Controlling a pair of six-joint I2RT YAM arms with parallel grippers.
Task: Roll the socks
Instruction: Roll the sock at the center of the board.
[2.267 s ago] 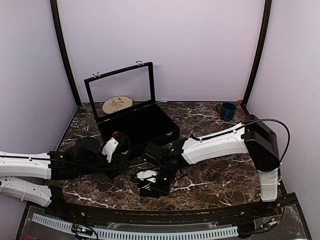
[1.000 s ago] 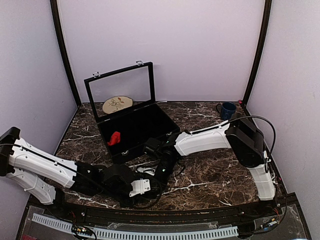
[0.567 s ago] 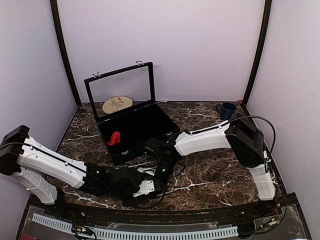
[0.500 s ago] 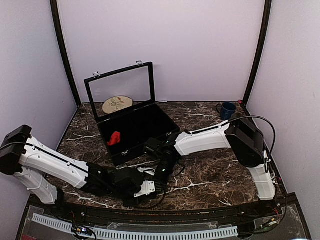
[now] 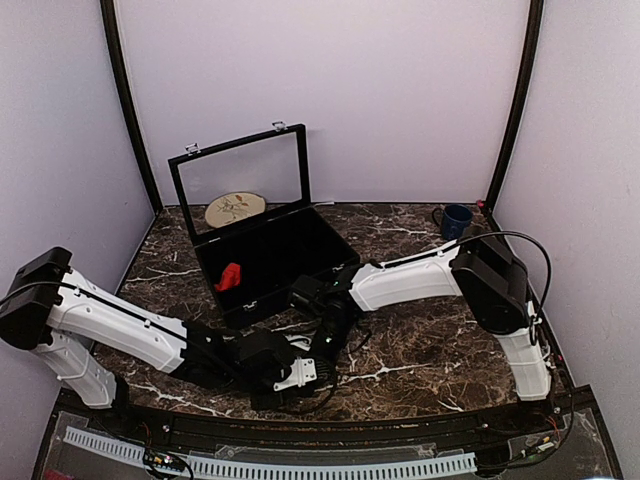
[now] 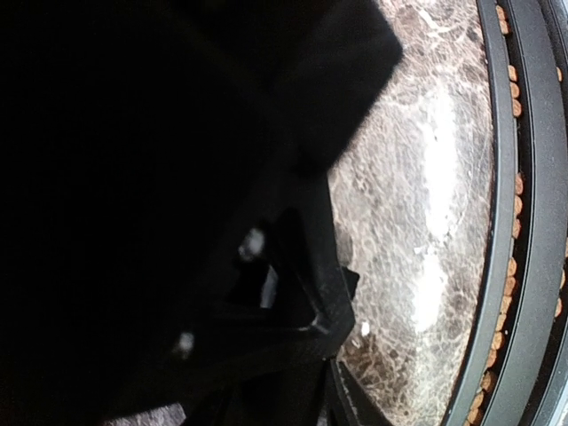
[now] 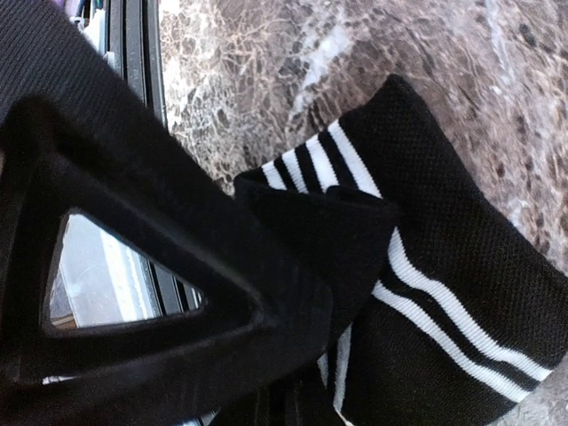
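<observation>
The black ankle sock with white stripes (image 7: 444,293) lies on the marble table, its cuff folded over. In the top view it is a dark patch (image 5: 300,347) between the two grippers. My right gripper (image 5: 322,345) is down on it, and its black finger (image 7: 177,231) is clamped over the folded cuff. My left gripper (image 5: 308,370) lies low at the sock's near side. Its wrist view is largely filled by the dark gripper itself, so its jaws cannot be read. The red sock (image 5: 229,276) lies bunched inside the open black box (image 5: 290,290).
The box's glass lid (image 5: 240,185) stands upright at the back left. A round wooden disc (image 5: 235,209) lies behind it. A blue mug (image 5: 456,221) stands at the back right. The table's front rail (image 6: 524,213) runs close to the left gripper.
My left arm left the box, where the red sock now lies, and swept along the front edge rightward to the black sock. My right gripper has stayed on the sock.
</observation>
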